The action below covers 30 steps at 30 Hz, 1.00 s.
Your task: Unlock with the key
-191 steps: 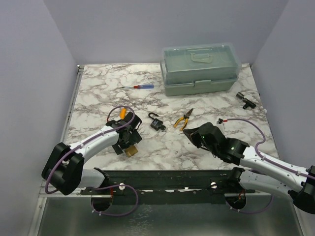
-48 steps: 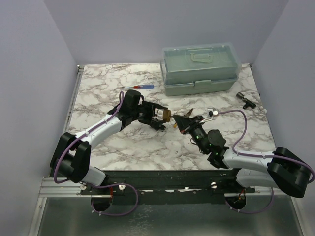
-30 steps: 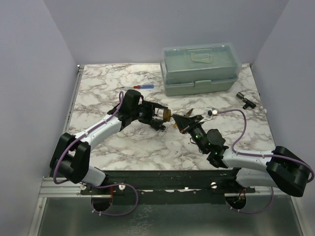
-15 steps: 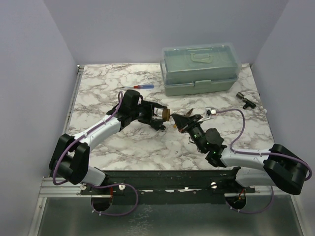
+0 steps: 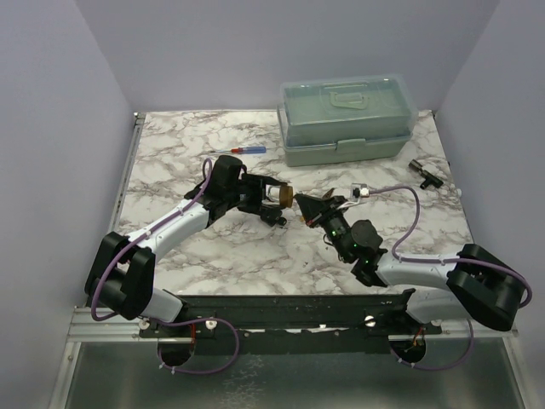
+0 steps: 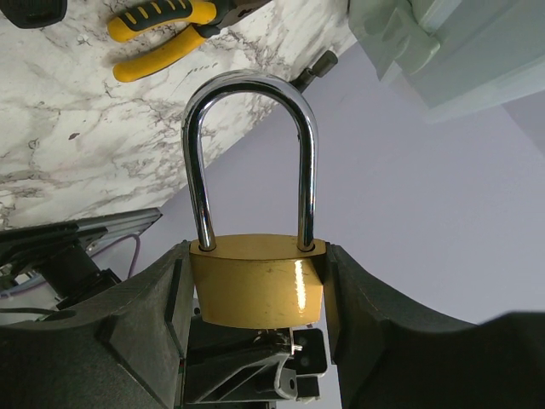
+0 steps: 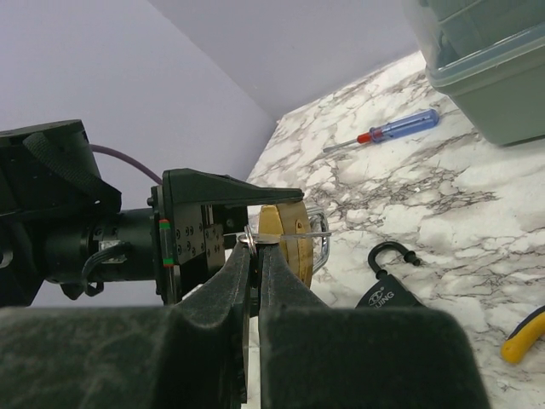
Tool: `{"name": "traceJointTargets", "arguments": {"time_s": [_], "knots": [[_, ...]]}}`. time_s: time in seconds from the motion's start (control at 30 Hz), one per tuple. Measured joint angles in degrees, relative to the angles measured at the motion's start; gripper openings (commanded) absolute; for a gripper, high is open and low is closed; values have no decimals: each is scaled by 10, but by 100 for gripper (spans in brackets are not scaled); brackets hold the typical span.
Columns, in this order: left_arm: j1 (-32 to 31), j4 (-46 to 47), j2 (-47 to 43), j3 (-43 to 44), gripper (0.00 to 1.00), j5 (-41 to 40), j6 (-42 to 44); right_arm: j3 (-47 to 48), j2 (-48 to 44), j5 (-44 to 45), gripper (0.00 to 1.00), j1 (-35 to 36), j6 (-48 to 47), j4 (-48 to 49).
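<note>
Key (image 7: 249,241): small, thin, silver-grey, on a ring. It is pinched in the clenched right gripper (image 7: 254,256), at the base of the brass padlock (image 6: 255,291); insertion cannot be told. This meeting shows in the right wrist view and in the top external view. The left wrist view alone shows the steel shackle (image 6: 249,94) seated in both holes and the left gripper (image 6: 255,300) grasping the padlock body. Toolbox (image 5: 347,119): lid shut, contents indiscernible.

Lab test booth: plain walls (image 5: 255,51), marble tabletop (image 5: 170,162), toolbox (image 5: 347,119).
</note>
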Motion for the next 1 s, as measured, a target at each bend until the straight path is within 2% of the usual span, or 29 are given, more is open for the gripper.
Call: {"name": "traceJointTargets", "arguments": {"time_s": [0.5,1.0], "knots": [[-4,0,0,0,0,-19,-34,10,45,19,0,16,-85,51],[-4,0,-8,-6,0,-26,-39,13,74,20,0,19,-97,85]]}}
